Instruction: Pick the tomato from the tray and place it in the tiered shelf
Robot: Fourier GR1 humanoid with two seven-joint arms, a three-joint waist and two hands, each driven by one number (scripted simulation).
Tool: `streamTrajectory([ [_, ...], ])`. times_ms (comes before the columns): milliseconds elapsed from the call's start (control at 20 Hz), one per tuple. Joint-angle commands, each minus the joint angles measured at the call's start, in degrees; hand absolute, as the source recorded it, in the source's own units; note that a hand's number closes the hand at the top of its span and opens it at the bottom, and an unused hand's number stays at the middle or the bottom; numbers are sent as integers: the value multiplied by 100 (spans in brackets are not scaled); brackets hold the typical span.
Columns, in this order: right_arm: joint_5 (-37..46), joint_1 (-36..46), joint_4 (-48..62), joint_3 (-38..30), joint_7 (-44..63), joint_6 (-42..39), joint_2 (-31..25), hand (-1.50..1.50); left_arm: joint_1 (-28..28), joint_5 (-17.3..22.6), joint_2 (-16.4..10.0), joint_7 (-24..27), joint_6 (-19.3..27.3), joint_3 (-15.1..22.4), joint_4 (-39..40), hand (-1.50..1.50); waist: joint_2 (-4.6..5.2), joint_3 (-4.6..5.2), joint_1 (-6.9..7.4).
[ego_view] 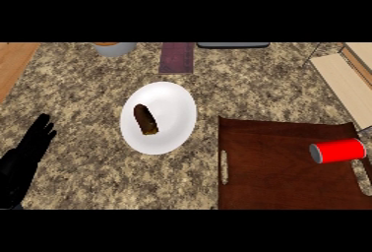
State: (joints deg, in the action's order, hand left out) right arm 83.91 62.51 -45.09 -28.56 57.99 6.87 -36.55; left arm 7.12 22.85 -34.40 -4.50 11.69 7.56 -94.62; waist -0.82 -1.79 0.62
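A dark brown tray point(276, 182) lies at the lower right of the counter. On it, near its right edge, lies a red cylinder point(338, 150) on its side with a grey end; no round tomato shows. The pale wooden tiered shelf point(347, 78) sits at the right edge, partly cut off. My left hand point(25, 152) rests at the lower left with straight fingers pointing up, far from the tray and holding nothing. My right hand does not show.
A white plate point(174, 101) in the middle carries a dark brown oblong item point(145, 119). At the back stand a grey bowl point(114, 48), a dark red mat point(177, 58) and a dark flat object point(232, 45). A wooden strip point(15, 61) borders the left.
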Motion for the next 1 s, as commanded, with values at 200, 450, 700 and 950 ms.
streamTrajectory([
  [200,-513,9,-602,-447,193,778,189,-150,49,-118,260,245,59,31,679,0,85,185,-102],
  [450,-730,130,-1216,-524,302,1015,509,-150,31,-45,82,75,22,-31,531,0,62,185,-111],
  [700,-934,-212,-2155,-612,61,1290,610,-150,45,148,-42,153,-85,-214,742,0,41,187,-216],
  [950,-888,83,-3423,-433,500,335,495,-150,25,95,10,27,135,-126,591,0,-5,194,-327],
])
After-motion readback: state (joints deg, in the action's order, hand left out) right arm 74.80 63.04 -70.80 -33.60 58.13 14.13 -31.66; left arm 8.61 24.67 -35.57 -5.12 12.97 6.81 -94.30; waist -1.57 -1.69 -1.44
